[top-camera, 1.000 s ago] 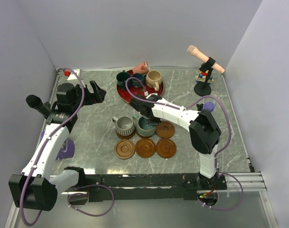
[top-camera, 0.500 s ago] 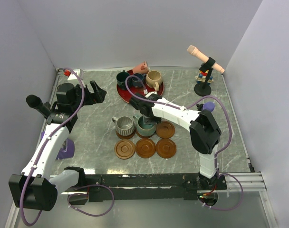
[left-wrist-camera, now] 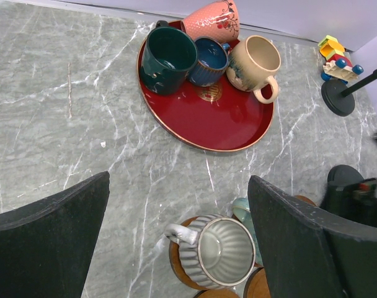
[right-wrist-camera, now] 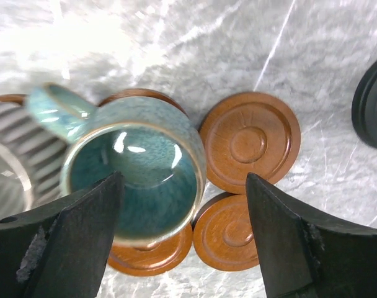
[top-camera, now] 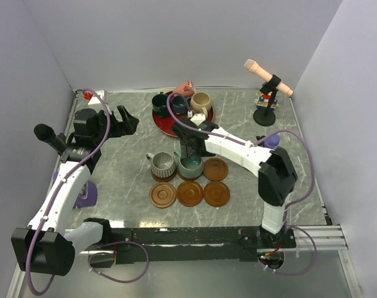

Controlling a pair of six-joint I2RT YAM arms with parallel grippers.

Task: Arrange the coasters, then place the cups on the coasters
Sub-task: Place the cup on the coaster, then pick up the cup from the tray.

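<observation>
Six brown coasters lie in two rows mid-table. The grey ribbed cup and the teal cup each stand on a back-row coaster. The third back coaster and the front three are bare. My right gripper hovers open just above the teal cup, not touching it. The dark green, dark blue and beige cups stand on the red plate, and the pink cup lies tipped at its rim. My left gripper hangs open, empty, at the far left.
A peach microphone on a black stand base and a small block toy sit at the back right. A black microphone and a purple object are along the left wall.
My right gripper has opened and let go of the teal cup, which now stands on its coaster. The gripper has risen slightly. The left arm has not moved.
</observation>
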